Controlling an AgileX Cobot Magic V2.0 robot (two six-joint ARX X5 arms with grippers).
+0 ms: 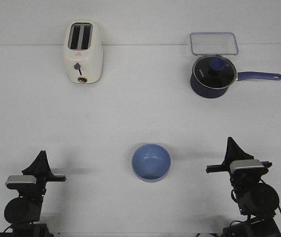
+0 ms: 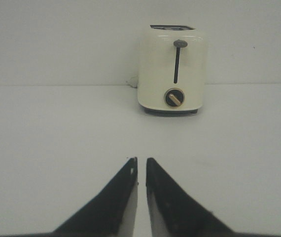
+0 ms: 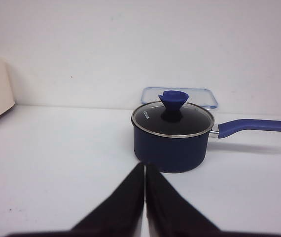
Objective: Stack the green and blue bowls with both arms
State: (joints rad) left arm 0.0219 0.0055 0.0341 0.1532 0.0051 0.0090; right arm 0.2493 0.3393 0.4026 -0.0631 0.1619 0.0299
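A periwinkle blue bowl (image 1: 151,162) stands upright on the white table, near the front and midway between my two arms. No green bowl shows in any view. My left gripper (image 1: 42,154) is at the front left, well to the left of the bowl; in the left wrist view (image 2: 141,159) its jaws stand almost together with a thin slit and hold nothing. My right gripper (image 1: 230,141) is at the front right, to the right of the bowl; in the right wrist view (image 3: 144,165) its jaws are pressed together and empty.
A cream toaster (image 1: 83,52) stands at the back left, also in the left wrist view (image 2: 172,69). A dark navy saucepan (image 1: 212,75) with a lid and long handle stands at the back right, a clear plastic container (image 1: 214,43) behind it.
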